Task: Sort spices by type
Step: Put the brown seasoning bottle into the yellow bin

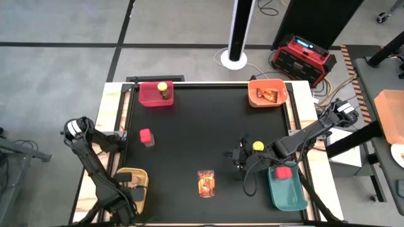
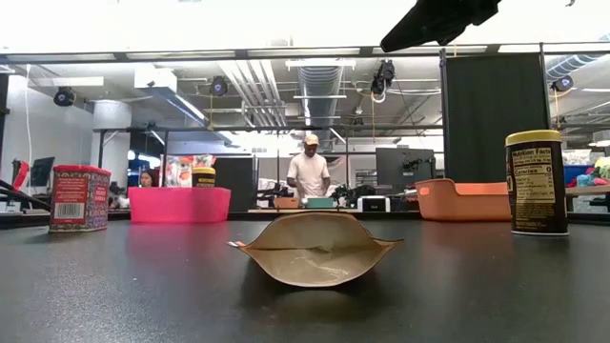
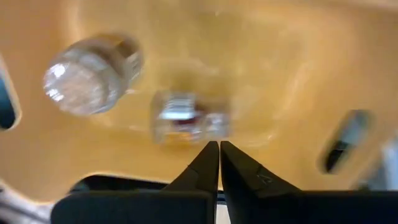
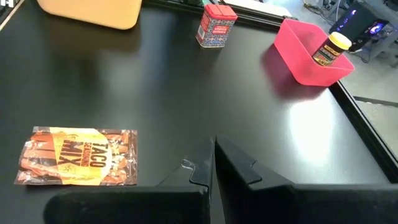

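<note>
My left gripper [image 3: 219, 152] is shut above the yellow bin [image 1: 140, 189], where two tiny clear round jars [image 3: 93, 73] [image 3: 186, 118] lie on the bin's floor. My right gripper [image 1: 238, 156] is shut, low over the table's middle right. A yellow-lidded dark jar [image 1: 257, 146] stands just beside it, toward the table's right. The taco-mix packet [image 4: 78, 155] lies flat near the front edge. A red blocky container [image 1: 146, 137] stands on the table at the left. Another yellow-lidded jar [image 1: 163, 89] stands in the pink bin [image 1: 149, 96].
An orange bin [image 1: 255, 96] at the far right holds a packet [image 1: 267, 95]. A teal bin [image 1: 287, 192] at the near right holds a red container [image 1: 283, 171]. A raised black rim [image 1: 117, 126] borders the black table. People stand in the room behind.
</note>
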### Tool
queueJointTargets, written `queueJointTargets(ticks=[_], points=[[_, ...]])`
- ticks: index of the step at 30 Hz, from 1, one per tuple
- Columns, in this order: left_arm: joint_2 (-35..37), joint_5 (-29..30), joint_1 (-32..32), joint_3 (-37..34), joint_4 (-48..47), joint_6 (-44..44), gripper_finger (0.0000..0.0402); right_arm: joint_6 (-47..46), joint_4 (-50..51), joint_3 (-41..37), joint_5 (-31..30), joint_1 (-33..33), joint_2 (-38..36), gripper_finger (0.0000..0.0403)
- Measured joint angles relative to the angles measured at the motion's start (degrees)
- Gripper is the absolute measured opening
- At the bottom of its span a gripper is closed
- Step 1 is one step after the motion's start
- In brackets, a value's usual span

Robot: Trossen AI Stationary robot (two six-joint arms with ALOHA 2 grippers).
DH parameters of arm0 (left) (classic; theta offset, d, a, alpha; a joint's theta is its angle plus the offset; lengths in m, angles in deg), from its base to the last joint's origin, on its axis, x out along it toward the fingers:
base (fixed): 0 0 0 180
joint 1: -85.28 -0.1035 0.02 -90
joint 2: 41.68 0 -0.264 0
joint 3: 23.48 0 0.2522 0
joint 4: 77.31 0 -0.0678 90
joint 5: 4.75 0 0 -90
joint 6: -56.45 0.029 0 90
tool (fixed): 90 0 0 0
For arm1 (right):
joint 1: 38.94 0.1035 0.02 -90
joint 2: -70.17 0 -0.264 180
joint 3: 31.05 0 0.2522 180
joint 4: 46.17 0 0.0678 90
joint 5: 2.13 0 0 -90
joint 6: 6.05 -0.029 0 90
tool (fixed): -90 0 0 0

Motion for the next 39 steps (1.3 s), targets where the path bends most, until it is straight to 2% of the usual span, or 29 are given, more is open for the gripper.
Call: queueJointTargets(ticks=[4, 10, 20, 31, 39], points=[[0.0, 1.84, 0.64, 0.63, 5.06, -0.05, 0.0, 0.0, 0.01, -0.21, 0.0, 0.0, 0.0, 0.0009], [-0.12, 1.57, 1.59, -2.99, 11.59, -2.74, 0.0, -0.02, 0.21, -0.48, 0.0, 0.11, 0.0, 0.0009], [-2.86, 0.53, 2.01, -5.13, 9.4, -3.47, 0.0, -0.48, 1.65, -0.56, 0.0, 0.11, 0.0, 0.0009], [-3.67, 0.76, 2.03, -5.17, -3.87, -5.46, 0.0, -0.57, 1.67, -0.56, 0.0, 0.11, 0.0, 0.0009], [-3.12, 0.86, 1.98, -4.12, -3.98, -8.61, 0.0, -0.96, 1.67, -0.56, 0.0, 0.11, -0.02, 0.0009]])
